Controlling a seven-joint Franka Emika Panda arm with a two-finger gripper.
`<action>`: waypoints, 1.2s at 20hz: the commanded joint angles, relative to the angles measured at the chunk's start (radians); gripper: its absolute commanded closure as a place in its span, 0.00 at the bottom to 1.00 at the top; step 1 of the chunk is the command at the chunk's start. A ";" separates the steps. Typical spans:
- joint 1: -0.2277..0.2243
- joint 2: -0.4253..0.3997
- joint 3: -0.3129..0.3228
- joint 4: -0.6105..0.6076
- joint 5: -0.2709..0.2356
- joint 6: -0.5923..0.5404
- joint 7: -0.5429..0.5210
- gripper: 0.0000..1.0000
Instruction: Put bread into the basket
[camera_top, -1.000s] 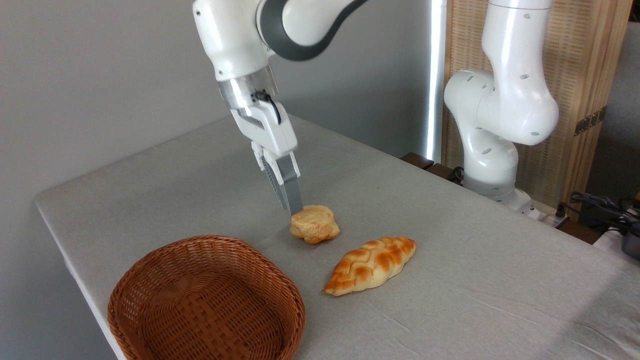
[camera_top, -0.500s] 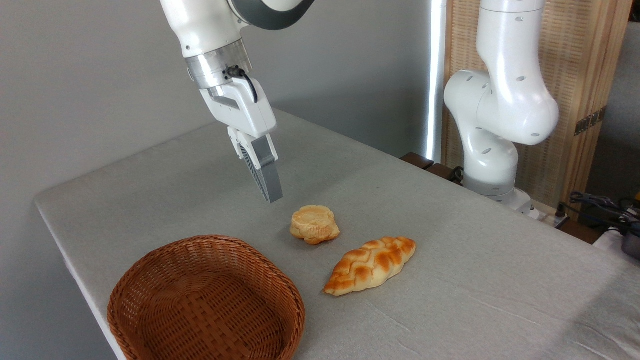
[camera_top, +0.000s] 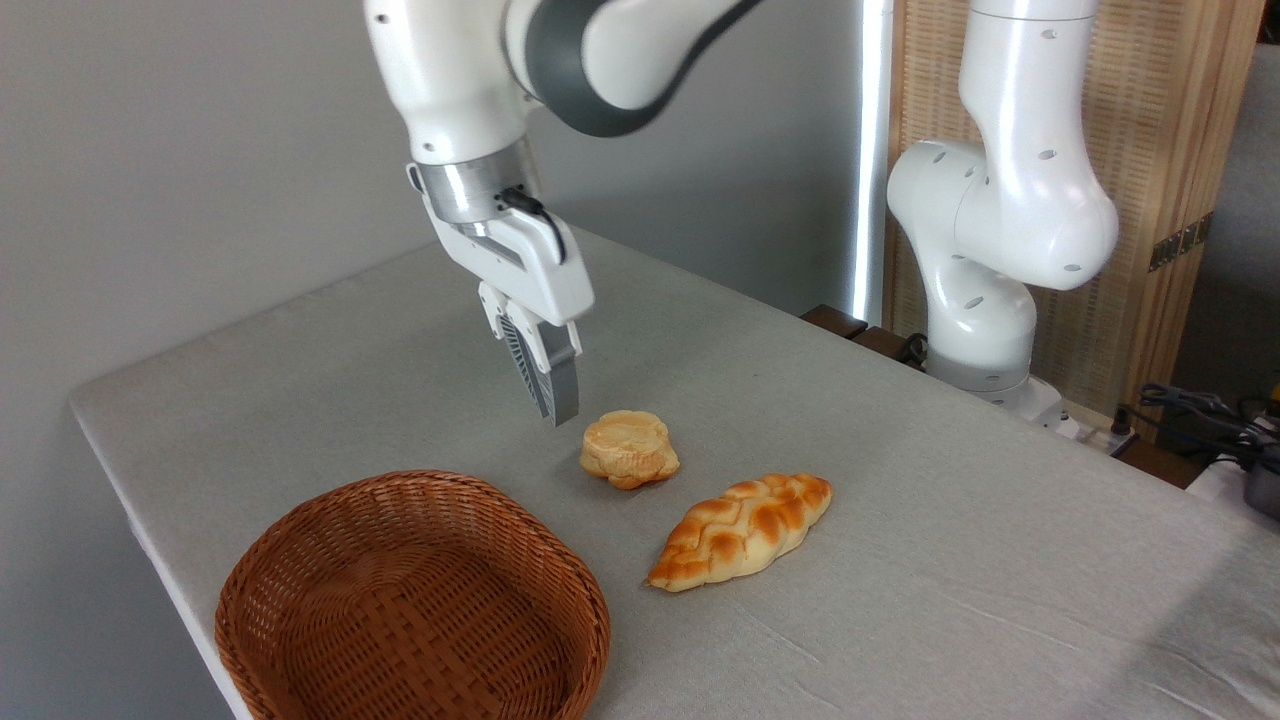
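The bread (camera_top: 628, 449), a small round golden bun with a lumpy top, lies on the grey table near its middle. My gripper (camera_top: 558, 412) points almost straight down just above the table, a little left of the bun and clear of it. Its two fingers stand close together with nothing between them, so it looks shut. The reddish-brown wicker basket (camera_top: 300, 530) sits at the front left corner with nothing inside, left of and nearer than the bun.
A longer braided golden-brown loaf (camera_top: 742, 528) lies right of and in front of the bun. My arm's white base (camera_top: 985, 300) stands at the table's far right edge. The table's left edge (camera_top: 140, 520) runs close by the basket.
From touching the bun's left edge, the gripper rose and swung left, then came back down and right to hover beside the bun. The bun and loaf have not moved.
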 joint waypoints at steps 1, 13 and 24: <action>0.011 -0.085 0.032 -0.111 -0.063 0.063 0.005 0.00; 0.005 -0.078 0.043 -0.168 -0.054 0.065 0.007 0.00; -0.023 -0.050 0.033 -0.254 -0.051 0.148 0.059 0.66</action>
